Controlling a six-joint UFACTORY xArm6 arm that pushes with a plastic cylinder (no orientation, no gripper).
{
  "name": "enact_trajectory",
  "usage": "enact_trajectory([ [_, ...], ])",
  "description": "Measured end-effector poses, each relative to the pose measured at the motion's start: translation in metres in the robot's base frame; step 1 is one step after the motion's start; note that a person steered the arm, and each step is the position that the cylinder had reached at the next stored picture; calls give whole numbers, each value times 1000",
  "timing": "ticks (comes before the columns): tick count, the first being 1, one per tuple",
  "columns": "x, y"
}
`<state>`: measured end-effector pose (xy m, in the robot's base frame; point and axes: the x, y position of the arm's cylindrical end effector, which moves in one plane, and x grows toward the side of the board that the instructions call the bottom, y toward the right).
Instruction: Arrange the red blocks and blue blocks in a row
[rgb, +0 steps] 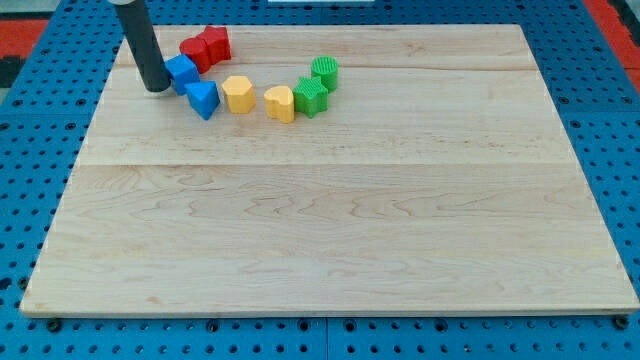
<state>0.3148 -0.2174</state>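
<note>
My tip (157, 87) rests on the board at the view's upper left, touching the left side of a blue block (182, 72). A blue triangular block (204, 99) lies just below and right of it. Two red blocks sit above: a rounder one (194, 52) and a star-like one (215, 43), touching each other. The blue and red blocks form a rough cluster next to the rod.
A yellow hexagonal block (238, 94), a yellow heart-like block (280, 103), a green star-like block (311, 96) and a green round block (325, 72) curve to the right of the blue blocks. The wooden board (330, 220) lies on a blue pegboard.
</note>
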Motion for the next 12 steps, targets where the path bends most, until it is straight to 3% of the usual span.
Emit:
enact_trajectory([
  [2,-11,3],
  [4,-12,43],
  [5,-15,-33],
  [6,-64,-49],
  [7,-64,-7],
  [10,-59,40],
  [11,-58,42],
  [12,-87,14],
])
